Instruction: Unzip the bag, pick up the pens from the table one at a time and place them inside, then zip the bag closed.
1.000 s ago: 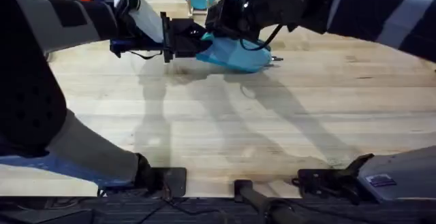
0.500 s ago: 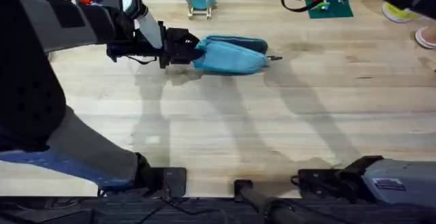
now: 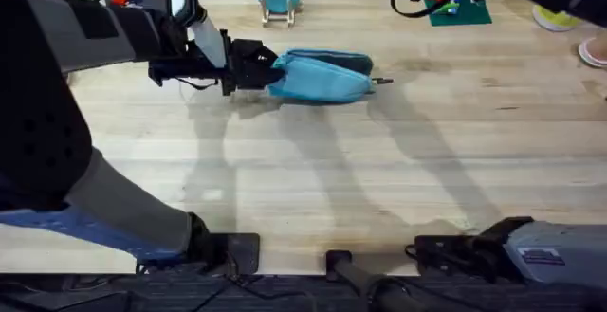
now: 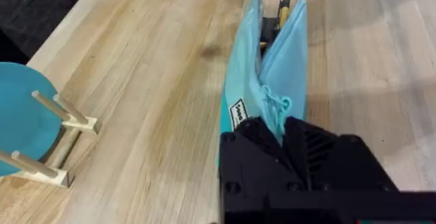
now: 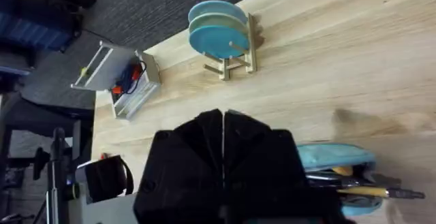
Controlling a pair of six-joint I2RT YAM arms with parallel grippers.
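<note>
the bag (image 3: 322, 77) lies on the far middle of the table (image 3: 379, 179), its mouth gaping, with the pens (image 4: 281, 9) poking out at its right end. the left gripper (image 3: 254, 67) is clamped on the bag's left end. the right gripper (image 5: 223, 132) is pressed closed on nothing. the pouch looks soft and light, likely to bunch under a pull, so pin one end and take the small zipper tab.

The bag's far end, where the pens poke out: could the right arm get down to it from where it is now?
Probably yes. The right end effector hangs shut above the bag, nothing lies between them, and the left end effector grips only the opposite end.
</note>
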